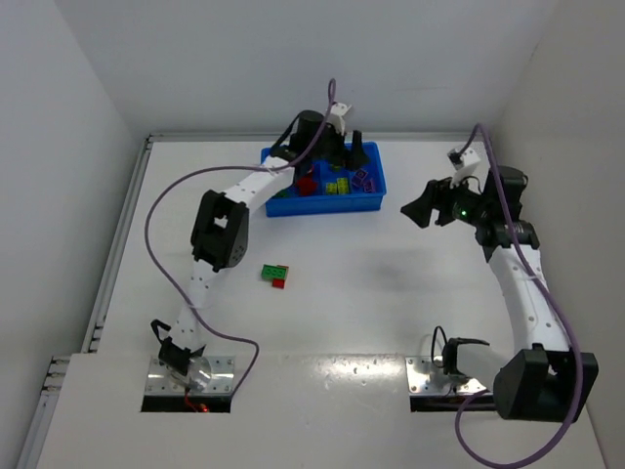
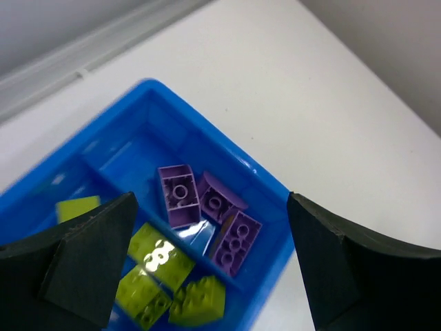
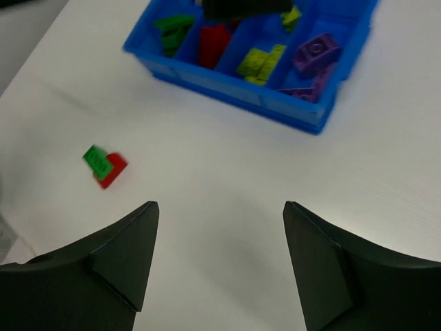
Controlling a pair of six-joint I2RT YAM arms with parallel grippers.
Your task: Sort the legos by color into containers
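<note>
Blue tray (image 1: 332, 204) at the counter's (image 1: 391, 293) 12 o'clock, left tool (image 2: 210, 255) spread wide and empty directly above purple legos (image 2: 180, 195) and yellow legos (image 2: 160, 255), right tool (image 1: 422, 210) parted, empty, at the tray's 3 o'clock, green-and-red clump (image 1: 274, 275) loose at the tray's 7 o'clock

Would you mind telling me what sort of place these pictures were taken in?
Most likely a robotics lab test cell: a left arm and a right arm bolted to a white table, plain white walls closing it in, and a blue tray of coloured bricks.
</note>
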